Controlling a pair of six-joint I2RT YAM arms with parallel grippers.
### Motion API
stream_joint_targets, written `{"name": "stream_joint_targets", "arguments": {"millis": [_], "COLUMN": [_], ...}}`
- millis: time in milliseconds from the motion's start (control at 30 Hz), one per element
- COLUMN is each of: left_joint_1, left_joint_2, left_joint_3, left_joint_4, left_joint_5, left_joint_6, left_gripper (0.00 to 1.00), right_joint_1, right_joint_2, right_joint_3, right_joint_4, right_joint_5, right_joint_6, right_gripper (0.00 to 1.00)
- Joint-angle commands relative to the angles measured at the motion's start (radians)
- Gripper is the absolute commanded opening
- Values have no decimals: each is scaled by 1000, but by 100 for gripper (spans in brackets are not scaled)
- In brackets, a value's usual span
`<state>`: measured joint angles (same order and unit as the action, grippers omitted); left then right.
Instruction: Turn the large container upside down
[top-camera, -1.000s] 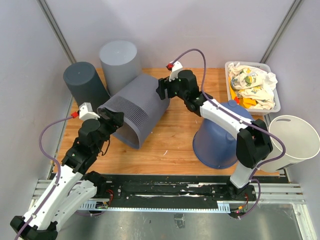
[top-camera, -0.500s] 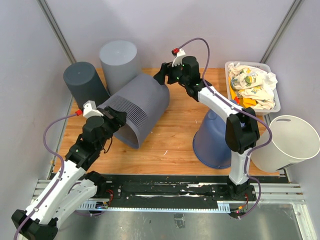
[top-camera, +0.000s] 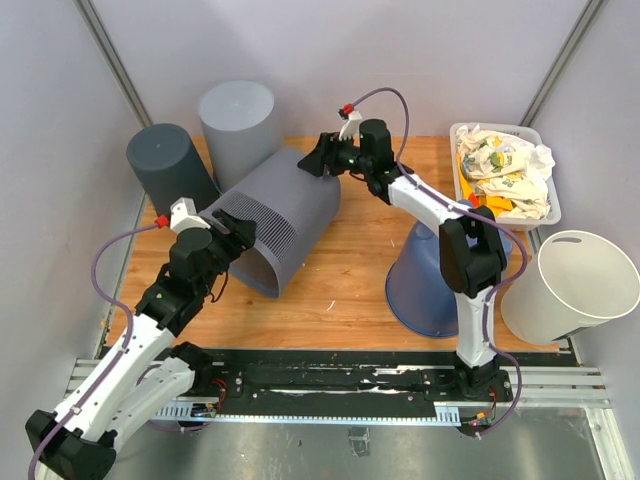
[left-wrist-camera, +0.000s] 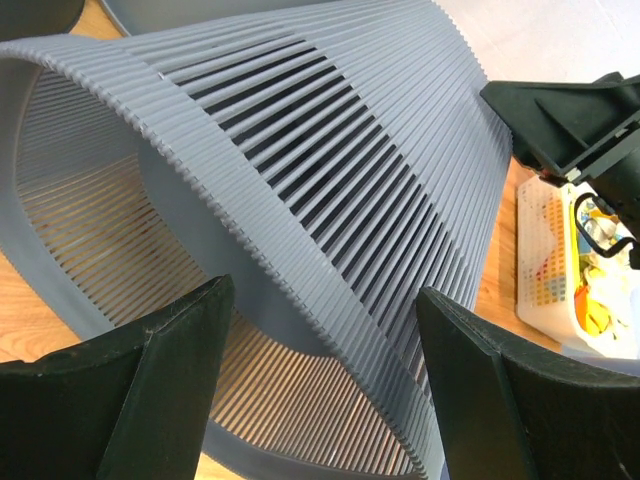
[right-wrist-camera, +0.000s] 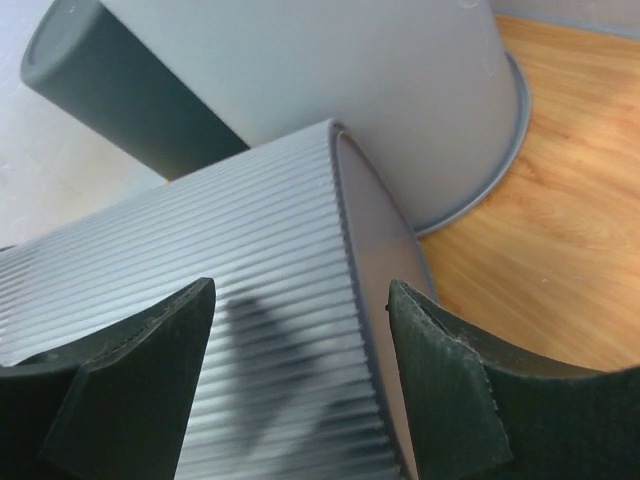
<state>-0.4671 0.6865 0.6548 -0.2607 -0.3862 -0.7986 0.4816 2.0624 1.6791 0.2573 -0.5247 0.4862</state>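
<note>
Both grippers spread wide, clamping nothing. Right gripper (top-camera: 318, 162) has slid up over the base edge of the bin (top-camera: 285, 205); left gripper (top-camera: 238, 228) has crept up to its rim. Bin lies sideways on the table (top-camera: 350, 275). Likely setting up a two-ended lift; flip not begun.

A warm wooden tabletop (top-camera: 350, 285) lay beneath the left gripper (top-camera: 237, 226) and the right gripper (top-camera: 314, 163). Plain pale grey walls (top-camera: 420, 50) rose beyond the right gripper, with slanting aluminium posts (top-camera: 108, 58) at the corners to either side. At the table's near edge ran a black rail (top-camera: 300, 378) and grey metal flooring (top-camera: 400, 445). The light was soft and even
</note>
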Motion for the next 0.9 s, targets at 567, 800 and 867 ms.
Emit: {"name": "stream_joint_targets", "arguments": {"millis": [567,800,867], "left_joint_1": [-1,-1,-1], "left_joint_2": [-25,-35,-33], "left_joint_3": [-11,-14,-14], "left_joint_4": [-10,-11,-7], "left_joint_5": [-22,1,10], "left_joint_6": [8,5,7], "left_gripper": [63,52,52], "right_joint_1": [18,81,106], "right_joint_2": [-357,-417,-439], "right_joint_3": [-350,-319,-310], "right_joint_4": [215,146,111], "right_joint_5": [-114,-105,-86], "right_joint_6": [149,109,75], "right_gripper": [66,66,66]}}
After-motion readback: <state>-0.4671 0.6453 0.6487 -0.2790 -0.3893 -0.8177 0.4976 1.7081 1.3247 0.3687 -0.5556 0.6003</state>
